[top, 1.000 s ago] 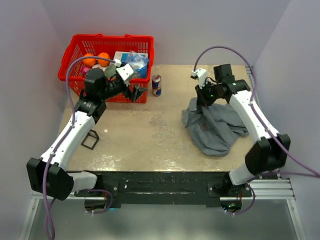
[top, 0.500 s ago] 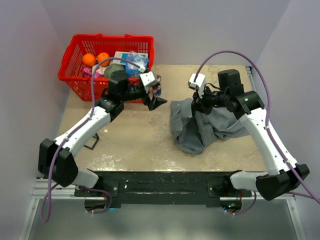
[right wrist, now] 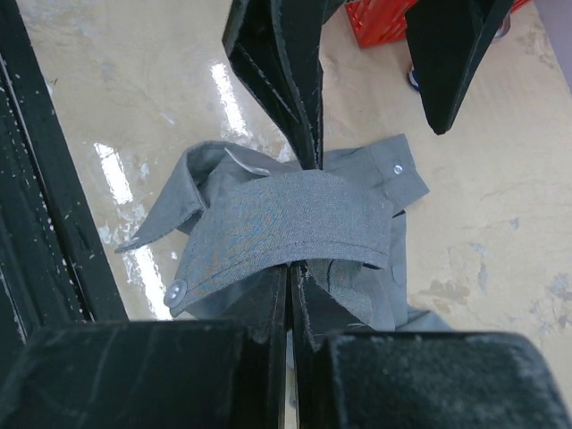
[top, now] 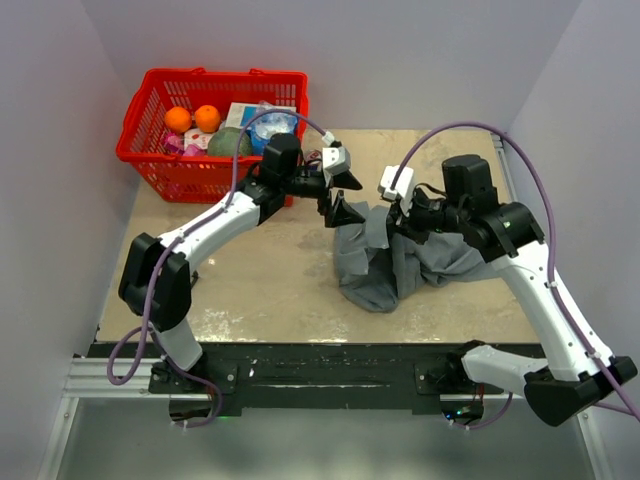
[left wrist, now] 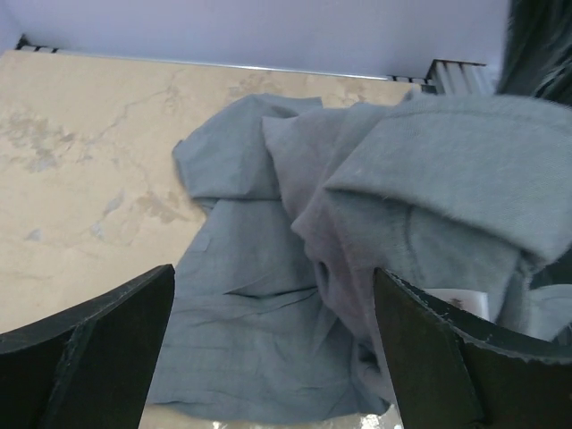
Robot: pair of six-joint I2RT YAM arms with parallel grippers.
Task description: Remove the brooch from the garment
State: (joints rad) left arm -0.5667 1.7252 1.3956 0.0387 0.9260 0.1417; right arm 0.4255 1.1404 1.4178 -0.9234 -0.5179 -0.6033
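Holding shirt (top: 400, 268) up: right gripper (top: 403, 214) pinching a fold; left gripper (top: 342, 197) spread just left of it; brooch unseen; next move likely exposing brooch for left pinch

- basket (top: 226, 72) in far-left corner of table (top: 270, 275)
- two oranges (top: 178, 119) side by side in basket's far-left part
- garment (top: 395, 270) bunched on table right of centre, apart from basket
- left gripper (top: 345, 197) between basket and garment, just beside garment's far-left edge, cloth ahead of and below its spread fingers
- right gripper (right wrist: 290, 275) over garment's far part, collar band pinched between its fingers, raised above rest of cloth
- both grippers near each other, left one on left
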